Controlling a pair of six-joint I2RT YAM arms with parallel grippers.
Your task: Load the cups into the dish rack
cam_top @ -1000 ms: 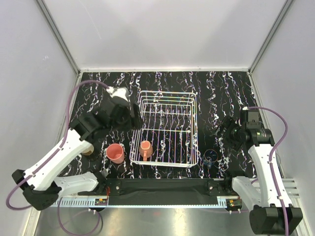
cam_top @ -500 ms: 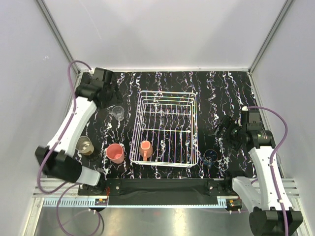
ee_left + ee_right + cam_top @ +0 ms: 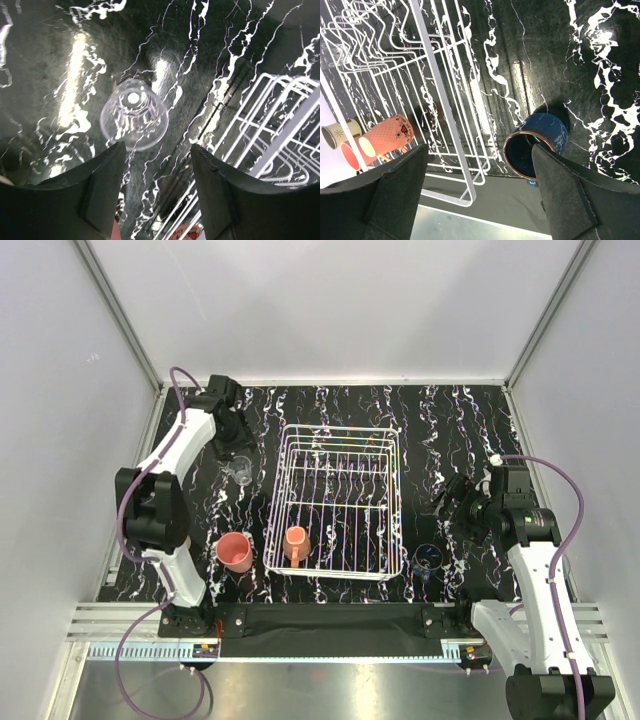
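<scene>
- Black marbled table (image 3: 440, 430) carries the dish rack (image 3: 340, 502) at centre.
- Right gripper (image 3: 479, 150): jaws wide, empty, over the dark blue cup (image 3: 542, 132), which is on the table by the rack's near right corner.
- Left gripper (image 3: 157, 155): jaws apart, nothing held, just short of the clear glass (image 3: 134, 120) left of the rack.
- Orange mug (image 3: 295, 542) lies in the rack's near left corner.
- Pink tumbler (image 3: 234, 551) is on the table, left of the rack.

Left tool (image 3: 156, 150) now over clear glass (image 3: 132, 120)
</scene>
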